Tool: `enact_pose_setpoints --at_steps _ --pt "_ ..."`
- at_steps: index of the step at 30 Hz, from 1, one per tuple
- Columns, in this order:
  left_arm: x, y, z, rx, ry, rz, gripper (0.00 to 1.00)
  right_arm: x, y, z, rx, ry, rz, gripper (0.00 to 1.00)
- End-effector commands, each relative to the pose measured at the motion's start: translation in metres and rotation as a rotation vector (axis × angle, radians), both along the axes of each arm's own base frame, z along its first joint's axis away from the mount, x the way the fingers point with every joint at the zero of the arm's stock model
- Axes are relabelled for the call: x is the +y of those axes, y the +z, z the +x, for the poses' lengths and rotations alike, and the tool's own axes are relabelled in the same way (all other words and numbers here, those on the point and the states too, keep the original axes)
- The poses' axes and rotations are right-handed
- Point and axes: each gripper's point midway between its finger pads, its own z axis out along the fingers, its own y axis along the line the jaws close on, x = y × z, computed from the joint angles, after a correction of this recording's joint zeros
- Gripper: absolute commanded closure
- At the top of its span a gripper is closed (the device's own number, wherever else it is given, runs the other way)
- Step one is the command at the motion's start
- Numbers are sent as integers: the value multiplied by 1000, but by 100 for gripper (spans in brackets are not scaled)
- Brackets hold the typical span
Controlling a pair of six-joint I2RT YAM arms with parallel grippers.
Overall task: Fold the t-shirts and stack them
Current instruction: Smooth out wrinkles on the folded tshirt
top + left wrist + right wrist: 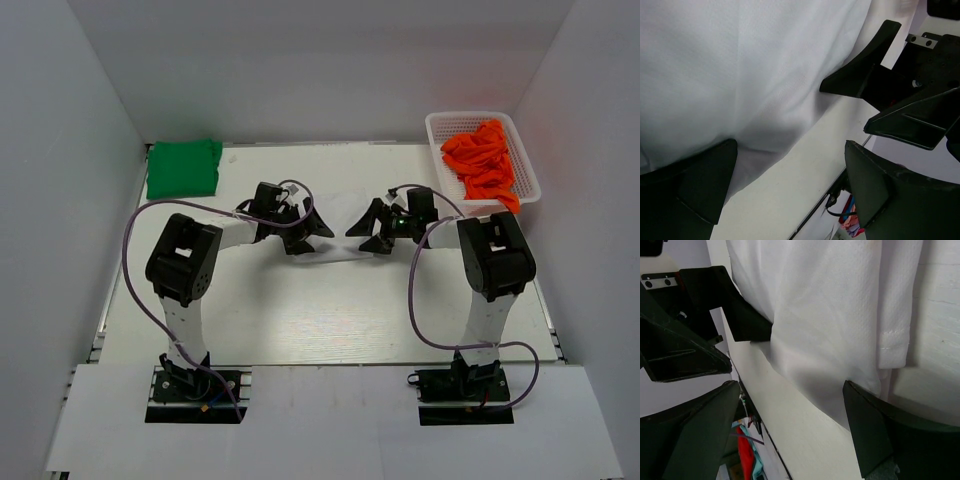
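Now my left claw [308, 235] and right claw [366, 233] gape open at the white t-shirt [740, 65], mid-frame. I'd pinch both ends evenly.

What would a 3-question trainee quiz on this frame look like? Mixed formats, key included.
1. True or false: the green t-shirt lies folded at the far left corner of the table.
2. Pick one: the white basket holds A) orange cloth, B) blue cloth, C) nothing.
3. Fill in: the left pincer and right pincer, facing each other at the white t-shirt, are both ____.

Key: 1 true; 2 A; 3 open.
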Motion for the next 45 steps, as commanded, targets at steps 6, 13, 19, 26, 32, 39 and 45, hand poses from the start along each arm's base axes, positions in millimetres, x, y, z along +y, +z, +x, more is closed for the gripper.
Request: enact_pose_setpoints --at_steps 6,13,19,26,32,39,45 --pt "13 9 16 -92 -21 97 0 -17 -13 8 -46 -12 -146 10" --pt "24 99 47 -330 48 161 0 -19 75 28 -311 30 -223 10" --pt "8 87 72 -355 59 107 0 1 87 13 -361 130 -175 10" --pt "14 33 90 -226 134 164 0 39 63 -6 -316 268 -97 10" --pt "40 -9 66 -192 191 228 0 34 8 -22 -173 250 -84 10" --pt "31 -8 68 -295 112 121 0 14 -52 -55 -1 248 -119 10" --pt "21 47 83 -429 55 126 0 20 6 -35 -170 252 -113 10"
